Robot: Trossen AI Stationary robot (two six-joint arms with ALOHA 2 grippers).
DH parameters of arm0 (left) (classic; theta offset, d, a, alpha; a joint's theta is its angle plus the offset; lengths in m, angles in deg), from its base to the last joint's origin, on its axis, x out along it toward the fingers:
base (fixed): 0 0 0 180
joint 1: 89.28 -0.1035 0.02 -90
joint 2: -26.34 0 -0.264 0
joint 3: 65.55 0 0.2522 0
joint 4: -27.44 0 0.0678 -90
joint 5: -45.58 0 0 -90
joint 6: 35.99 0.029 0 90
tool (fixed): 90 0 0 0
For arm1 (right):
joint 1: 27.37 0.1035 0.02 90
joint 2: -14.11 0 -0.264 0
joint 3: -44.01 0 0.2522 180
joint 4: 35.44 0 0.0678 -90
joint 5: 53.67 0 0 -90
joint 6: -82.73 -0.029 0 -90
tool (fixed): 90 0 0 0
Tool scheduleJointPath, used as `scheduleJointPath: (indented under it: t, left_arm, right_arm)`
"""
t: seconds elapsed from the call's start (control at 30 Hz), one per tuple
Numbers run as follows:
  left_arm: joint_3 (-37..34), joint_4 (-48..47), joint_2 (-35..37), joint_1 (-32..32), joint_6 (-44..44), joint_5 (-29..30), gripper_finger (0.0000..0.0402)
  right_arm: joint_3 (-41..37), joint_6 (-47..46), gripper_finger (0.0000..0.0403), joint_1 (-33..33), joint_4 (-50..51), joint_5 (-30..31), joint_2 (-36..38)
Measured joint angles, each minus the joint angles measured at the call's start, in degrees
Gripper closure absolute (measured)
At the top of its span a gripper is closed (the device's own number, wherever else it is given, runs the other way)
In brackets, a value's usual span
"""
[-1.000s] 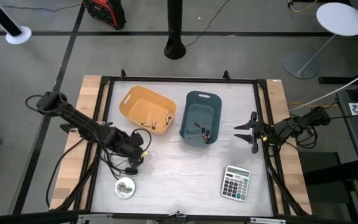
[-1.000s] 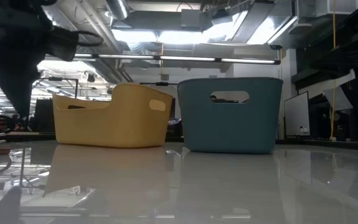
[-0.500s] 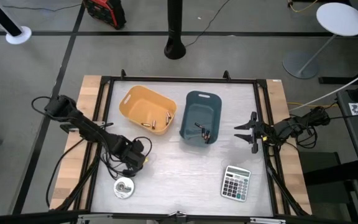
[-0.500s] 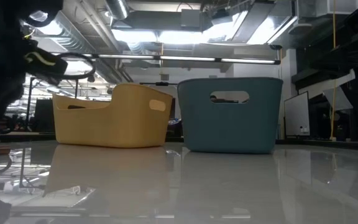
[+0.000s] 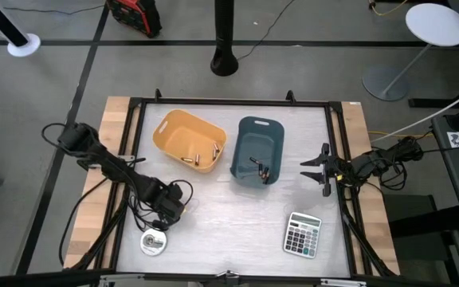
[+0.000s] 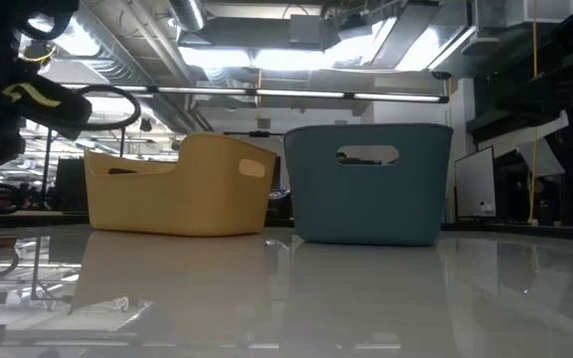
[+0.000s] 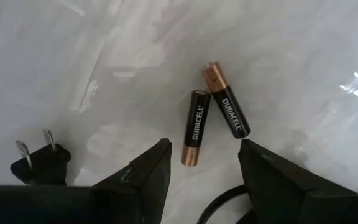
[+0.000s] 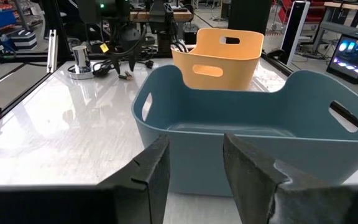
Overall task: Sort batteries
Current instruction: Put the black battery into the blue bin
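Two dark batteries with coppery ends (image 7: pixel 196 126) (image 7: pixel 226 107) lie flat on the white table, side by side. My left gripper (image 7: pixel 204 149) (image 5: pixel 166 210) hovers open just above them, with a finger on either side and neither touching. More batteries lie in the yellow bin (image 5: pixel 190 140) and in the blue bin (image 5: pixel 257 150). My right gripper (image 5: pixel 321 168) (image 8: pixel 194 158) waits open at the table's right side, facing the blue bin (image 8: pixel 247 134).
A black two-pronged plug (image 7: pixel 39 160) and its cable lie close to my left gripper. A round silver disc (image 5: pixel 153 241) sits near the near-left corner. A calculator (image 5: pixel 302 234) lies near the near-right corner. The table's middle between bins and near edge is bare.
My left gripper has moved toward the table's near edge, away from the yellow bin, and now stands over the two loose batteries.
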Motion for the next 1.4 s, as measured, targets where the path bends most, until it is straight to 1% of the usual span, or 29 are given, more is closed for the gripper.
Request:
scheduleJointPath:
  t: [0.33, 0.43, 0.57, 0.87, 0.97, 1.03, 1.23, 1.4]
  left_arm:
    - [0.31, -0.32, -4.8, -0.02, 1.95, 0.26, 0.0222]
    - [0.31, -0.33, -5.35, -0.02, 2.27, 0.15, 0.0229]
    - [0.18, -0.19, -5.07, -0.02, 2.19, 0.06, 0.0263]
    - [-0.09, 0.1, -3.03, -0.07, 1.02, 0.36, 0.0366]
    - [-0.07, 0.09, -2.92, -0.09, 0.32, 0.19, 0.0389]
    - [-0.07, 0.11, -2.9, -0.11, 0.18, -0.3, 0.0391]
    - [-0.07, 0.22, -2.9, -0.13, -0.59, -0.93, 0.0376]
    - [0.35, -0.2, -2.63, -0.15, -0.51, -1.86, 0.0377]
  right_arm:
    - [-0.01, 0.01, 0.0258, 0.01, -0.02, 0.0, 0.01]
    - [0.0, 0.02, 0.0258, 0.0, 0.0, 0.0, -0.01]
    - [0.0, 0.01, 0.0258, 0.02, 0.0, 0.0, 0.01]
    - [-0.01, 0.01, 0.0258, 0.0, -0.02, 0.0, 0.0]
    - [-0.01, 0.02, 0.0258, 0.01, -0.02, -0.01, 0.0]
    - [0.0, 0.0, 0.0258, 0.02, 0.0, 0.01, -0.01]
    - [0.0, 0.0, 0.0258, 0.01, -0.02, 0.01, 0.01]
    - [-0.02, 0.02, 0.0258, 0.0, -0.02, 0.01, -0.01]
